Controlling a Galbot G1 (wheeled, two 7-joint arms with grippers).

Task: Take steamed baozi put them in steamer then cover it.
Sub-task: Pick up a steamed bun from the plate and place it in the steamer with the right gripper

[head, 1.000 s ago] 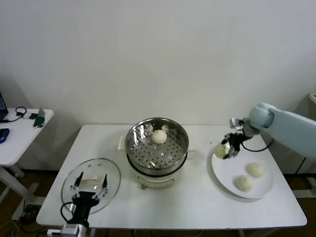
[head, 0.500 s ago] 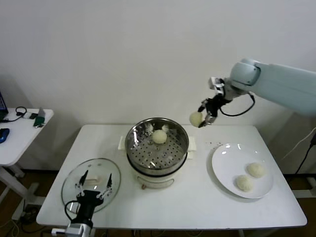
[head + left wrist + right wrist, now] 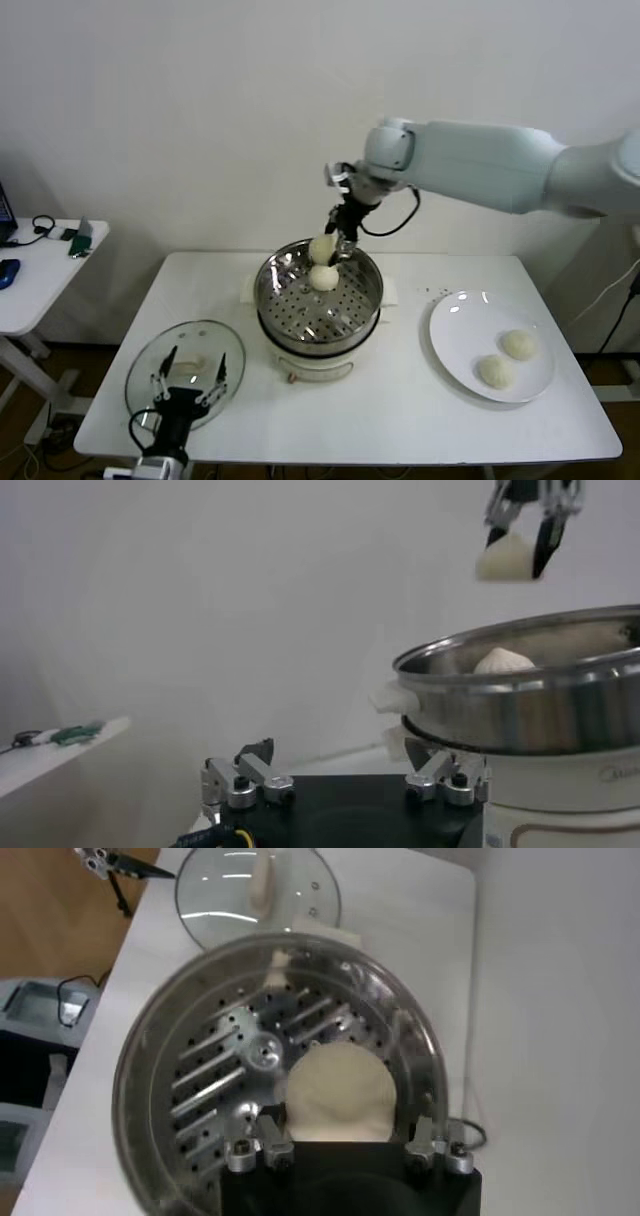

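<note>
My right gripper (image 3: 336,244) is shut on a cream-white baozi (image 3: 321,248) and holds it above the far side of the steel steamer (image 3: 290,310). In the right wrist view that baozi (image 3: 338,1093) sits between the jaws over the perforated floor (image 3: 225,1073). Another baozi (image 3: 322,278) lies inside the steamer, and two more (image 3: 518,343) (image 3: 494,371) rest on the white plate (image 3: 460,330). The glass cover (image 3: 150,375) lies on the table at the front left. My left gripper (image 3: 186,386) hovers open over it, holding nothing.
From the left wrist view the steamer (image 3: 520,695) rises just beyond the open left gripper (image 3: 345,765), with the held baozi (image 3: 505,558) high above its rim. A small side table (image 3: 40,265) with cables stands to the left. A wall runs close behind the table.
My right arm has carried the baozi up from the plate and leftward to above the steamer. The left gripper has stayed open over the cover.
</note>
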